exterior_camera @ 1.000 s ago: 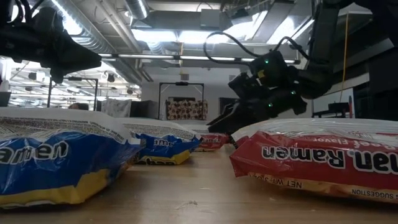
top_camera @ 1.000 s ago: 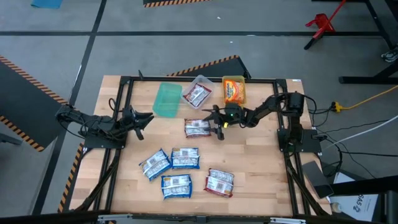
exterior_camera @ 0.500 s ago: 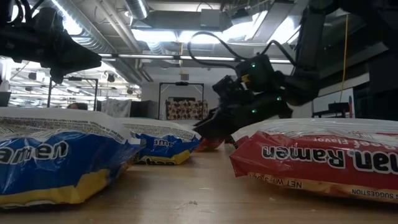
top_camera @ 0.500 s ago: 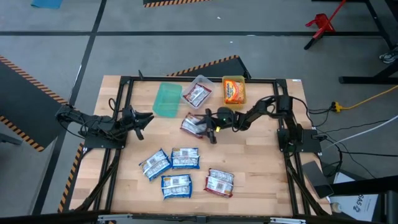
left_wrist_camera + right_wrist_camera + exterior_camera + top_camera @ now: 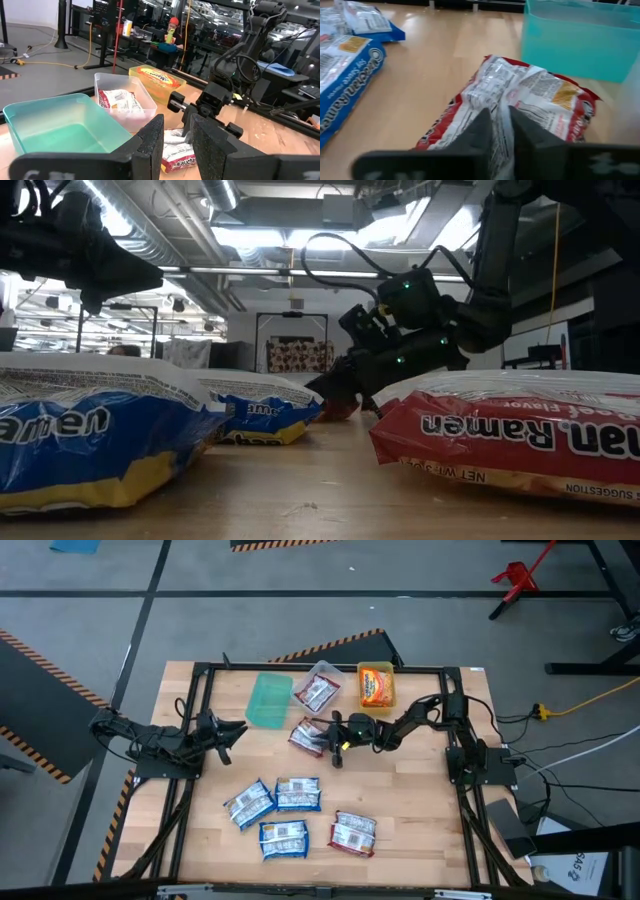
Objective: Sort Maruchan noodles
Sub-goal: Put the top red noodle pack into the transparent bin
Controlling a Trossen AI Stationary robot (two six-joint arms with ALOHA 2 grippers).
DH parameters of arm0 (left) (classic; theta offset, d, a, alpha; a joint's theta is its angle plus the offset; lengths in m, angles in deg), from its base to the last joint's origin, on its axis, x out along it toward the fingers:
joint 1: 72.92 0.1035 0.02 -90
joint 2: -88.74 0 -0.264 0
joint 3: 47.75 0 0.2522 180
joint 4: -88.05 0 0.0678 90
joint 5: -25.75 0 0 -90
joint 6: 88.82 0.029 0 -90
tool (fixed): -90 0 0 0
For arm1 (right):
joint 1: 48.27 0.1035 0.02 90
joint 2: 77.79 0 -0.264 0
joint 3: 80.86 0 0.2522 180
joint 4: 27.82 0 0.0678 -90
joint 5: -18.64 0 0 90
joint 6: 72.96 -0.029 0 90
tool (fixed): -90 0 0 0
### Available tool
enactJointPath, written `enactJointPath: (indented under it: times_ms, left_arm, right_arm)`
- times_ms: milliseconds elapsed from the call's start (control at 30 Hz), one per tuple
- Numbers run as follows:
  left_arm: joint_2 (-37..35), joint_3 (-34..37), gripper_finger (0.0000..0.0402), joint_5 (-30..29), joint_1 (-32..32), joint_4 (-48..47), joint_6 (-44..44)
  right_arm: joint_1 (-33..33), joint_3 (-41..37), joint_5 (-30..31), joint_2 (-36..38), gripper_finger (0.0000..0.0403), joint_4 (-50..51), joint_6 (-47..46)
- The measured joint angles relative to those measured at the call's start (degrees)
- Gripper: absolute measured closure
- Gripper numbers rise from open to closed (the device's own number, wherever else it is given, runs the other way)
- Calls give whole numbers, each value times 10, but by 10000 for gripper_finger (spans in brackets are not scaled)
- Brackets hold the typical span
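At the left edge of the table (image 5: 400,830) we note the left gripper (image 5: 232,730) idle, held above the wood — its fingers (image 5: 150,145) stand close together with a narrow gap and nothing between them.

Toward the front left, three blue packets: one (image 5: 248,805) lies tilted, a second (image 5: 297,794) just beside it, a third (image 5: 284,839) nearer the front edge. A red packet (image 5: 352,833) lies to their right, near the front edge. In the low view the blue (image 5: 95,440) and red (image 5: 520,435) wrappers fill the foreground.

Along the far edge, left to right: green bin (image 5: 268,700), clear bin (image 5: 320,688) with a red packet inside (image 5: 316,693), yellow bin (image 5: 376,686) with an orange packet (image 5: 377,688) in it. From the left wrist view the green bin (image 5: 60,130) holds nothing we can see.

Just in front of the clear bin, near the table's middle, the right gripper (image 5: 331,741) reaches in from the right edge. Its fingers (image 5: 485,132) are pinched nearly closed on the edge of a red packet, the held packet (image 5: 309,737) — the wrapper is gathered into a ridge between them (image 5: 520,100). The low view shows that packet's end (image 5: 335,408) under the gripper (image 5: 345,385); whether it is clear of the table we cannot tell.
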Motion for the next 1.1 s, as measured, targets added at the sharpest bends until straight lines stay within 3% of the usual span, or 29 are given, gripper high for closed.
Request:
enactJointPath:
  times_ms: [100, 433, 1100]
  left_arm:
    - [0, 0, 311, 0, 0, 0, -7]
    - [0, 0, 311, 2, 0, 0, -9]
    - [0, 0, 311, 3, 0, 0, -9]
  right_arm:
    - [-1, 0, 2, 0, 395, -1, -9]
    - [-2, -5, -30, 7, 402, -24, -85]
    - [-5, -6, -34, 151, 402, 41, -73]
